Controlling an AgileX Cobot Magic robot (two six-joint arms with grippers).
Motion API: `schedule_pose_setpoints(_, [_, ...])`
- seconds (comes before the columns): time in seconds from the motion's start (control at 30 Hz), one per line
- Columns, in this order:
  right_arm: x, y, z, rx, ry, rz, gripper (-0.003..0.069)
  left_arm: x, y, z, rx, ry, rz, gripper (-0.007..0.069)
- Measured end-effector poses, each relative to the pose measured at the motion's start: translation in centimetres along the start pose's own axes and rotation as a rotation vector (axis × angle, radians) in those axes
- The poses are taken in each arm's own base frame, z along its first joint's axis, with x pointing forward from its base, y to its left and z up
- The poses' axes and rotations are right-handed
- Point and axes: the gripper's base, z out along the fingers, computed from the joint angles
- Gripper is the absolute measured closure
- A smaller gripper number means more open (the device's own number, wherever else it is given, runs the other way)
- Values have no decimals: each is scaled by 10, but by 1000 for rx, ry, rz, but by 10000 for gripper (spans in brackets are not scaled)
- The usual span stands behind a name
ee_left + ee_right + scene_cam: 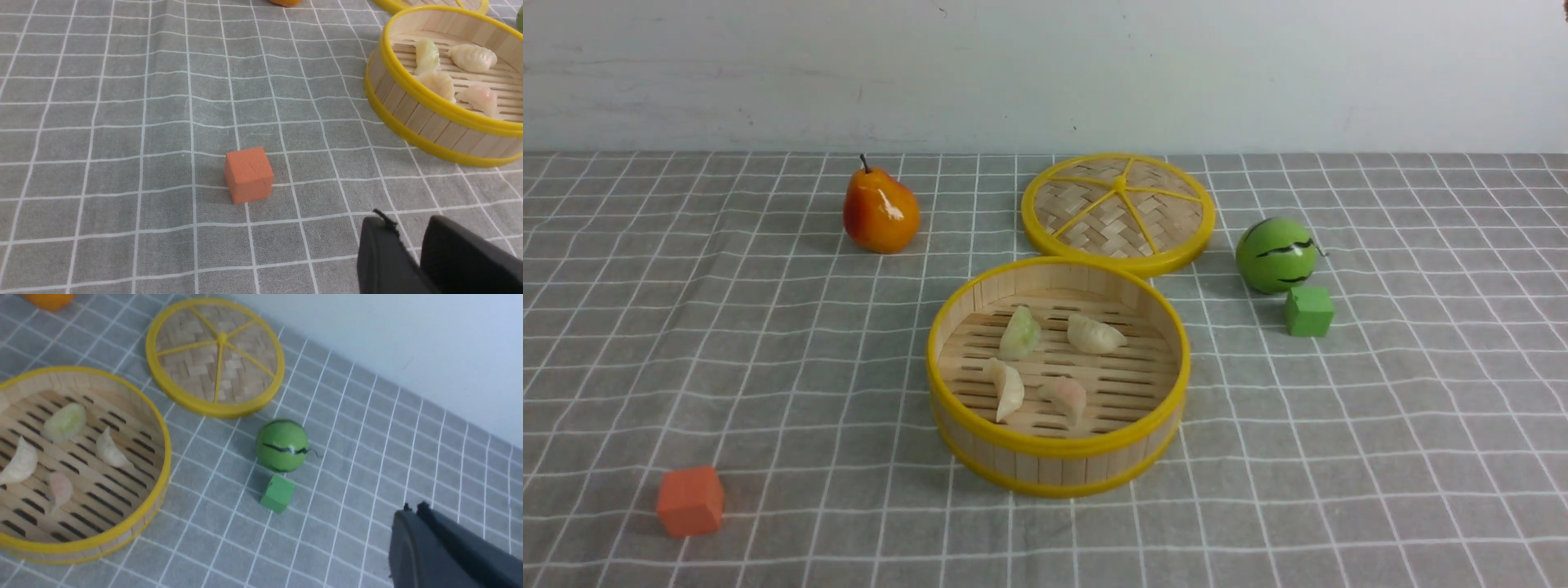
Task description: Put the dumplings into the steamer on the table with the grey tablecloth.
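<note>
The steamer (1058, 447) stands at the middle of the table on the grey tablecloth (768, 327). Several dumplings lie on its slat floor: a pale green one (1020, 332), a cream one (1094, 335), another cream one (1006, 389) and a pinkish one (1065, 397). No arm shows in the front view. My left gripper (408, 222) hangs over bare cloth, well apart from the steamer (425, 98), its fingers a little apart with nothing between them. My right gripper (414, 507) is shut and empty, over the cloth beyond the green cube (278, 493) from the steamer (165, 457).
The flat woven lid (1118, 214) lies just behind the steamer. A toy pear (880, 211) stands at the back left, a toy watermelon (1276, 254) and a green cube (1309, 311) at the right. An orange cube (690, 501) sits at the front left.
</note>
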Motion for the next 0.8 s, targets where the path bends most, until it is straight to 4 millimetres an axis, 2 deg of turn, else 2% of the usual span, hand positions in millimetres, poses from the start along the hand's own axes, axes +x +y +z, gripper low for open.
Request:
schedule_pose_setpoints(0.07, [16,4,-20,27,-149,5,673,0,0,0,0,0,0,474])
schedule_pose_setpoints(0.13, [38,9,-34,49,-250,7,671,0,0,0,0,0,0,474])
schedule_pose_setpoints(0.17, [41,10,-37,58,-292,7,671,0,0,0,0,0,0,474])
schedule_pose_setpoints(0.23, [81,20,-51,89,-456,27,670,0,0,0,0,0,0,474])
schedule_pose_setpoints(0.27, [88,22,-48,87,-450,30,670,0,0,0,0,0,0,474])
schedule_pose_setpoints(0.3, [113,28,-54,98,-551,62,670,0,0,0,0,0,0,474])
schedule_pose_setpoints(0.33, [116,28,-53,99,-559,62,670,0,0,0,0,0,0,474])
schedule_pose_setpoints(0.37, [139,34,-48,96,-599,93,670,0,0,0,0,0,0,471])
schedule_pose_setpoints(0.43, [171,42,-35,87,-614,131,669,0,0,0,0,0,0,470])
schedule_pose_setpoints(0.6, [243,60,-2,56,-529,181,666,0,0,0,0,0,0,461])
schedule_pose_setpoints(0.67, [259,64,3,49,-503,193,664,0,0,0,0,0,0,460])
schedule_pose_setpoints(0.73, [286,71,11,35,-431,210,662,0,0,0,0,0,0,460])
schedule_pose_setpoints(0.8, [299,74,14,24,-345,209,660,0,0,0,1,-1,0,458])
